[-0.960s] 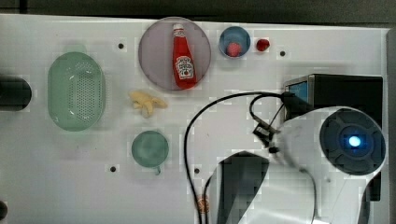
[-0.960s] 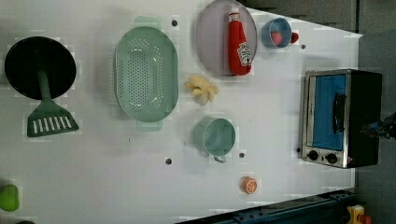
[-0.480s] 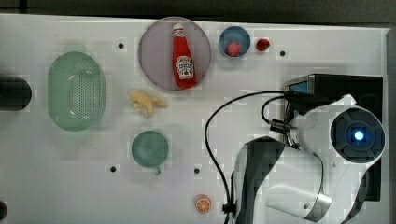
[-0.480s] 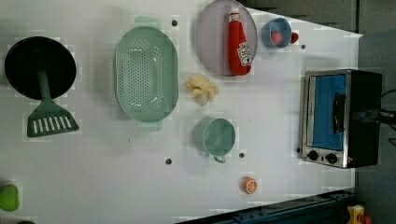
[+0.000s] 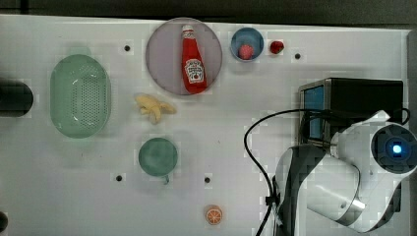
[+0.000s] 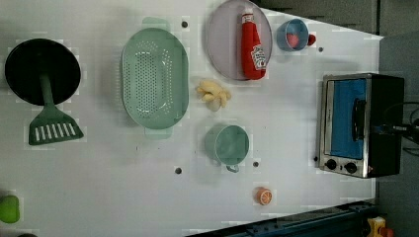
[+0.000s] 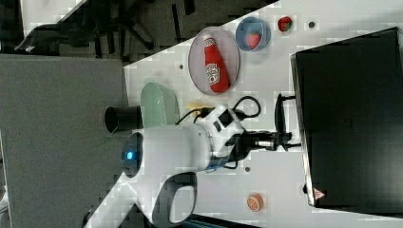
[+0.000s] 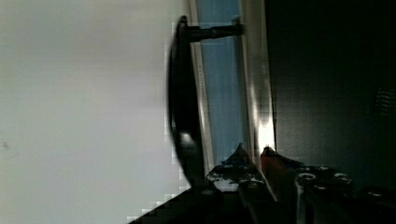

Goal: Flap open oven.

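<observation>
The oven [image 6: 360,126] stands at the end of the white desk [image 6: 123,197] on the left view's right, its door shut flush against the silver frame, blue glass facing the rest of the desk, the curved black handle [image 6: 359,118] across the glass and two black knobs [image 6: 341,166] below it in the left view. The arm [image 7: 171,152] reaches level across the desk toward the oven's front in the right view, its white wrist section bent so that the hand [image 7: 280,138] points down at the handle [image 7: 281,116]. In the wrist view the hand's [image 8: 252,156] two fingertips stand a narrow gap apart, poised just beside the door's metal frame and behind the handle [image 8: 180,107]; they grip nothing that can be made out, and whether they touch the door I cannot tell. In the top view the arm's round white joint with its blue light [image 5: 396,147] hangs over the oven [image 5: 361,101], hiding its near corner. Away from the oven, further along the desk, lie a teal cup [image 6: 228,144], a green colander [image 6: 154,79], a grey plate with a ketchup bottle [image 6: 252,47], and an orange slice [image 6: 263,196] near the oven's knob end.
</observation>
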Controlling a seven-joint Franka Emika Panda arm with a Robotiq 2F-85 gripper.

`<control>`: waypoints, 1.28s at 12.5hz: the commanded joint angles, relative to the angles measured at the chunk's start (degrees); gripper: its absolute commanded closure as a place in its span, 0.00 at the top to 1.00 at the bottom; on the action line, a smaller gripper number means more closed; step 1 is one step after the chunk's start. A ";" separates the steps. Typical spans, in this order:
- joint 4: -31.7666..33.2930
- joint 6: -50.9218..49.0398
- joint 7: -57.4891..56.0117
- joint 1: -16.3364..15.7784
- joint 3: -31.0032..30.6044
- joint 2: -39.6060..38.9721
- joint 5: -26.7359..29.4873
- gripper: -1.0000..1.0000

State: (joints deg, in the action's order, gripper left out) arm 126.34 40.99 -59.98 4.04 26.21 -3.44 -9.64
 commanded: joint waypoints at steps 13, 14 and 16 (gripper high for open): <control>3.24 10.65 3.58 -3.45 -5.12 -6.19 -3.38 0.18; 3.43 10.51 5.82 -3.96 -5.85 -6.20 -6.18 0.18; 3.98 10.02 12.68 -4.94 -7.31 -6.24 -12.03 0.18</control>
State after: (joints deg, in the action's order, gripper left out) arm 129.14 50.89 -53.80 1.90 21.46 -9.11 -21.39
